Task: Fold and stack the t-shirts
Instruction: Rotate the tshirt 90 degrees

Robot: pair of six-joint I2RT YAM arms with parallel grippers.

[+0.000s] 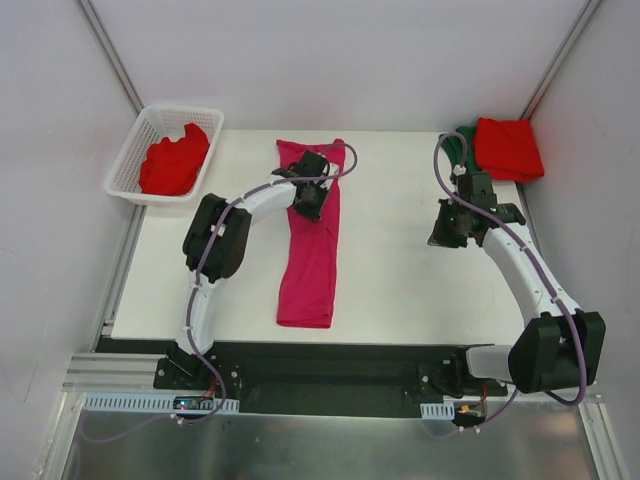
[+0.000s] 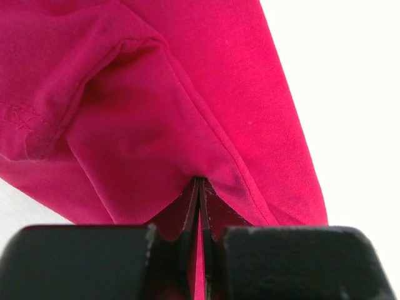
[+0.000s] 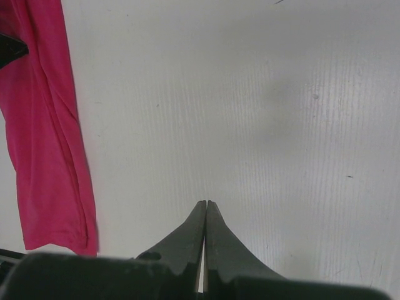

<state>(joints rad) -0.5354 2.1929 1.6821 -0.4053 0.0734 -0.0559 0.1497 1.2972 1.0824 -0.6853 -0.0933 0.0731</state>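
Seen from above, the magenta t-shirt [image 1: 308,270] lies as a long narrow strip on the table [image 1: 400,285]. The left gripper [image 1: 308,200] sits at its far end, and the rest of the strip trails back toward the arm's base. The cloth looks light, limp and not slippery. It will sag from any single pinch, so an edge or corner gives the best hold. Well off to that gripper's left, a crumpled red t-shirt [image 1: 175,165] sits in the white basket [image 1: 150,120]. The right gripper [image 1: 443,233] hangs over bare table, and beyond it a folded red t-shirt [image 1: 508,148] rests on a dark green t-shirt [image 1: 462,140]. Nothing stands between the strip and that stack. In the left wrist view, the left gripper [image 2: 199,181] is clamped on a raised ridge of magenta t-shirt [image 2: 206,81], with a hemmed sleeve to its left. I cannot tell how many layers are caught. In the right wrist view, the right gripper [image 3: 205,203] is closed on nothing, and the magenta t-shirt [image 3: 44,125] lies off to its left.
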